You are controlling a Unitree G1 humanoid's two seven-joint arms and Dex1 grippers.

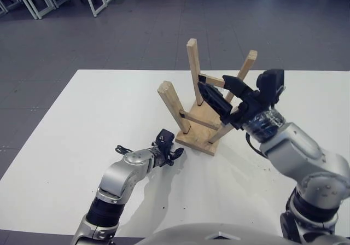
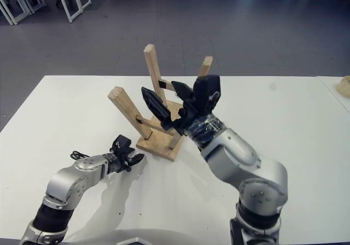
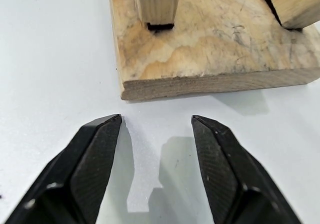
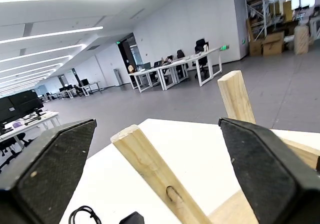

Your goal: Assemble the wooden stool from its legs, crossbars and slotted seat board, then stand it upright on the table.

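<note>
The wooden stool stands upside down on the white table (image 1: pixel 76 130). Its seat board (image 1: pixel 198 139) lies flat and its legs (image 1: pixel 173 106) point up, splayed, joined by crossbars (image 1: pixel 200 120). My left gripper (image 1: pixel 173 153) rests low on the table just off the board's near left corner, open with nothing in it. In the left wrist view the board's edge (image 3: pixel 215 81) is a short way beyond the open fingertips (image 3: pixel 102 134). My right gripper (image 1: pixel 220 93) hovers open among the upturned legs, above the board. A leg (image 4: pixel 155 171) shows beyond its spread fingers.
The table's far edge runs just behind the stool, with grey floor beyond. White tabletop stretches to the left and right of the stool. A small beige object (image 2: pixel 344 86) sits at the far right edge of the table.
</note>
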